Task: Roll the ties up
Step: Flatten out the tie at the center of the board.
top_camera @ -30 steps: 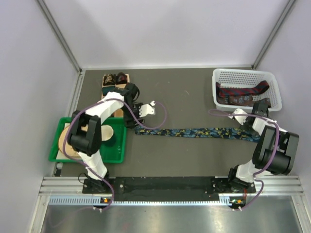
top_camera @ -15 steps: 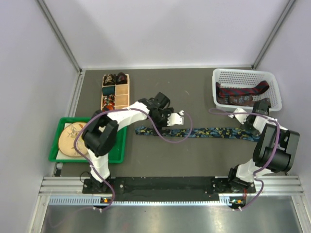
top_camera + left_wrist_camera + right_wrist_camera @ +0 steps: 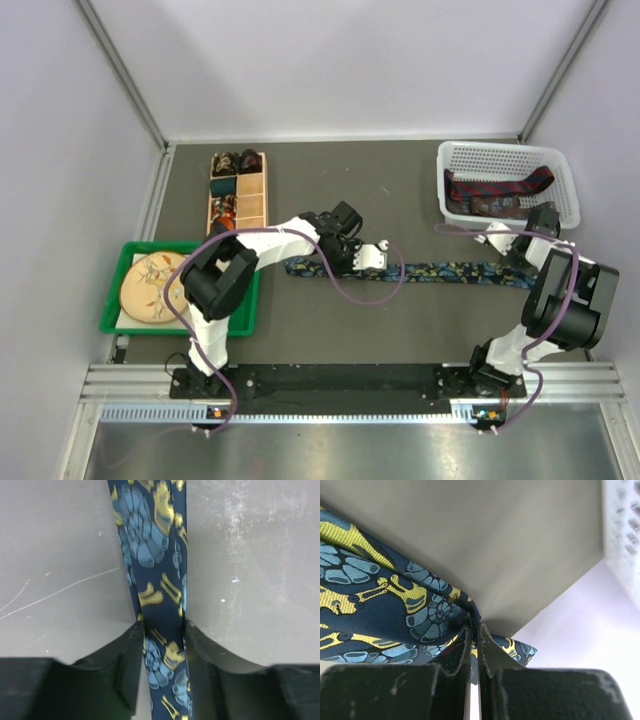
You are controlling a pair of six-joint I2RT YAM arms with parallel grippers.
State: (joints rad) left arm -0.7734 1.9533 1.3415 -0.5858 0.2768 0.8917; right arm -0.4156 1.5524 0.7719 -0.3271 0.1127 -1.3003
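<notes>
Tie (image 3: pixel 440 271) lies across the counter (image 3: pixel 400 190) mid-frame. I see the left fingers (image 3: pixel 125 660) half closed, squeezing its edges, and the right fingers (image 3: pixel 492 660) fully closed, pinching its right end.

Dark blue floral tie (image 3: pixel 150 550) on scratched grey table (image 3: pixel 255 565), squeezed between the left claw's (image 3: pixel 162 628) black fingers (image 3: pixel 124 655)

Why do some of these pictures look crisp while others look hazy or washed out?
Top external view: even, soft light, faint shadows, everything sharp. Left wrist view: the floral tie is crisp, the black fingers lose detail, the table shows a pale sheen. Right wrist view: tie pattern sharp, but the white basket is blurred and washed out.
</notes>
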